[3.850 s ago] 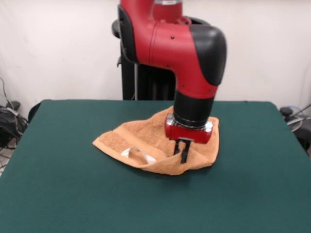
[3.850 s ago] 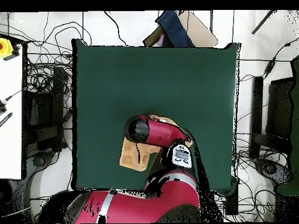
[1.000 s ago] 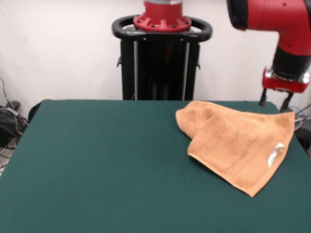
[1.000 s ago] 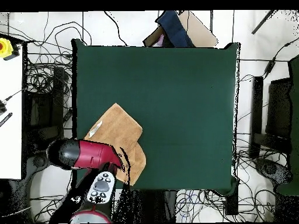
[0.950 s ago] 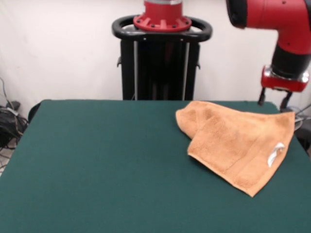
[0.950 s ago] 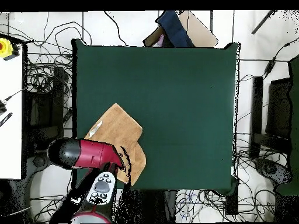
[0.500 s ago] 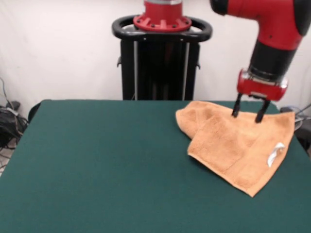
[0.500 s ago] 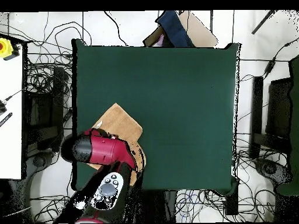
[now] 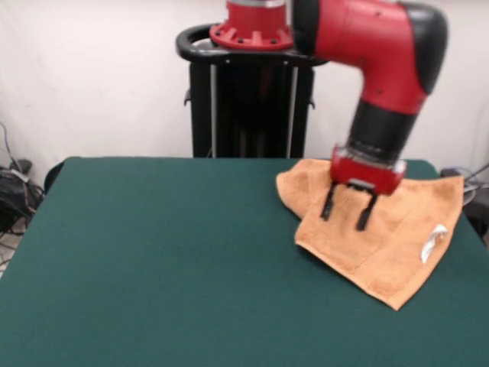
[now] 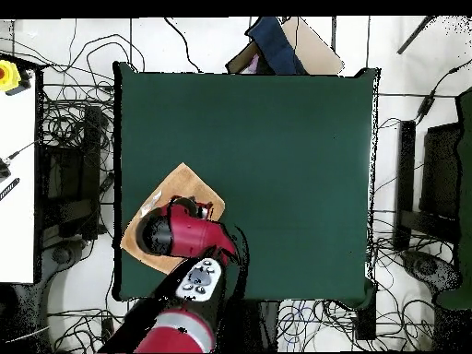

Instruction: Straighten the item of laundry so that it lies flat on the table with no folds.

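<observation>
The orange-tan towel lies on the dark green table at its right side in the front view, with a folded-over lump at its left end and a white tag near its right edge. One corner hangs past the table's edge. My gripper is open and empty, fingers pointing down just above the towel's left part. In the overhead view the arm covers most of the towel, which sits at the table's lower left.
The robot's black pedestal stands behind the table's far edge. Cables and a dark box lie on the floor to the left. A white bench and boxes stand around the table in the overhead view.
The gripper has moved from beyond the table's right far corner leftward and down over the towel. The towel has not moved in the last second; earlier it was dragged from the table's middle.
</observation>
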